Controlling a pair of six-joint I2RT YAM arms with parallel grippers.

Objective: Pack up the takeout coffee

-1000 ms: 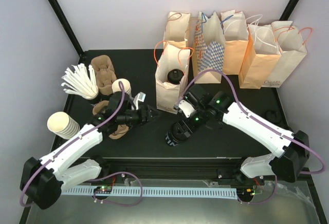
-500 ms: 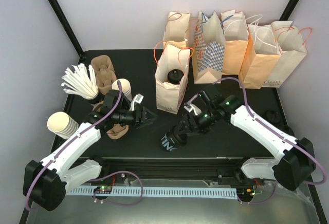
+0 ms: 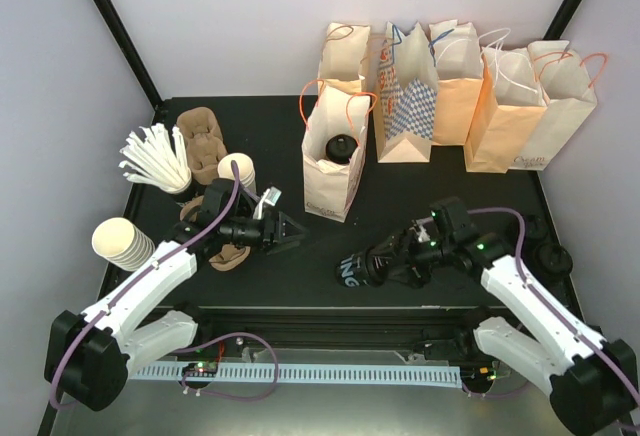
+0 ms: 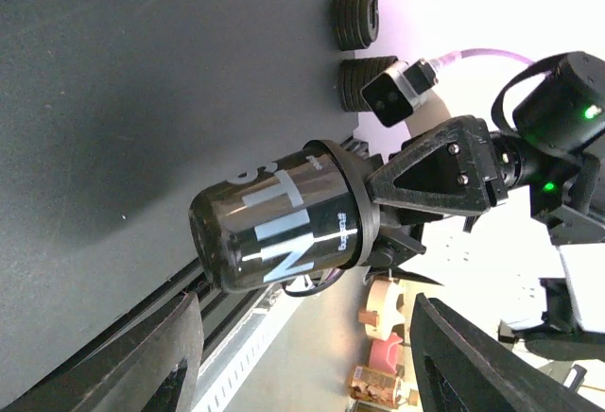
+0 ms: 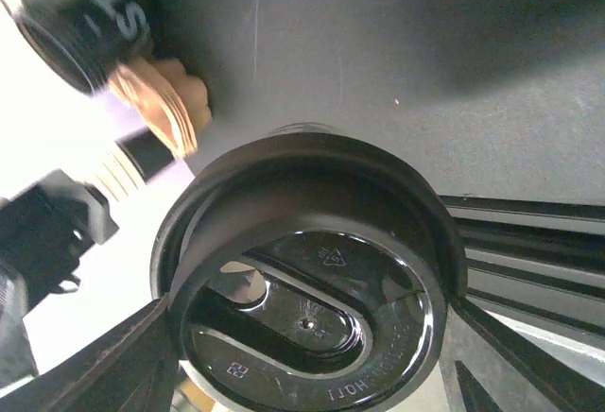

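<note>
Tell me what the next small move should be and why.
Probably turn the coffee cup upright before carrying it to the open bag: the right gripper holds it by the lid end, lying sideways near the table front edge.

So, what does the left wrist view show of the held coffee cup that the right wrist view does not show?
Only left wrist: the dark side of the takeout coffee, with white lettering, and the right end effector clamped at its top. Only right wrist: the top face of the black lid, with its embossed marks. Both: the cup, with the black table behind it.
</note>
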